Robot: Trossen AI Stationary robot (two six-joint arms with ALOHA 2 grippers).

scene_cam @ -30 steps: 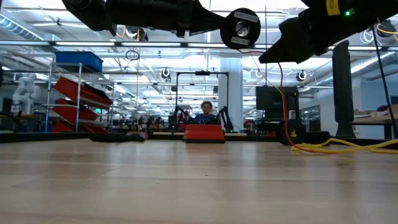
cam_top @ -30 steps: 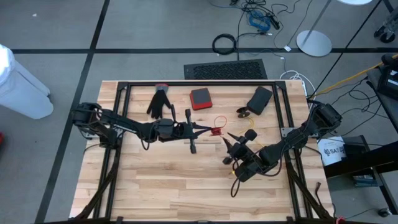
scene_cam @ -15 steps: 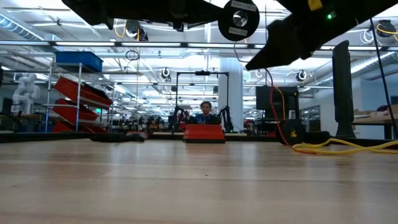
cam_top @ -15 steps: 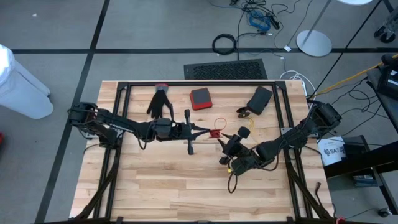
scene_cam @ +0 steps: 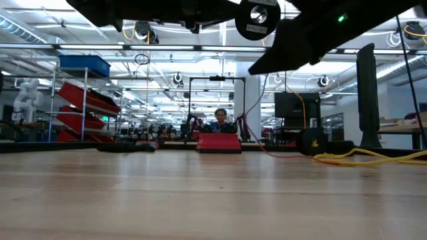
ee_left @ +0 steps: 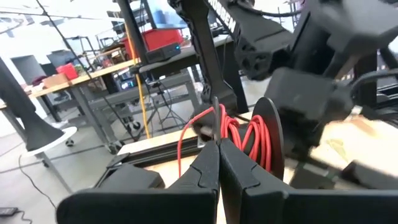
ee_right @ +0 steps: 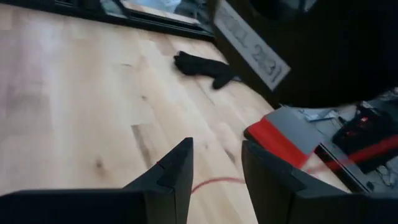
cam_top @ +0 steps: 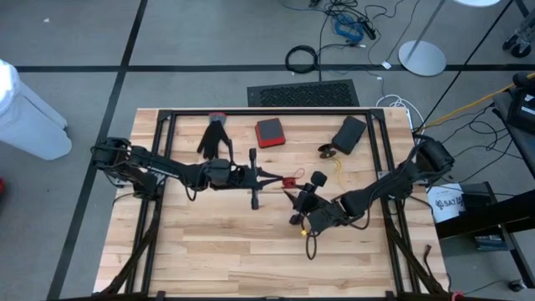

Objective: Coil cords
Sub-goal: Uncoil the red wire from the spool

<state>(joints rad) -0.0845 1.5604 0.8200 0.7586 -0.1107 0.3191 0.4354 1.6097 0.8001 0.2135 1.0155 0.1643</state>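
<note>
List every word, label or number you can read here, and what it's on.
"SAZ": white bucket by the table's right edge; the rest is cut off.
White label on the arm in the right wrist view: print too blurred to read.
Round sticker on the arm in the low view: too small to read.
Nothing else is legible.

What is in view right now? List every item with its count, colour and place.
red cord: one, red, mid-table, pinched in the left gripper
yellow cord: one, yellow, table's right side
glove: one, black, far edge, left of the case
case: one, red, far middle
box: one, dark grey, far right
cable ring: one, black, floor beyond the table
left gripper: shut on the red cord
right gripper: open, above the table, right of centre
</note>
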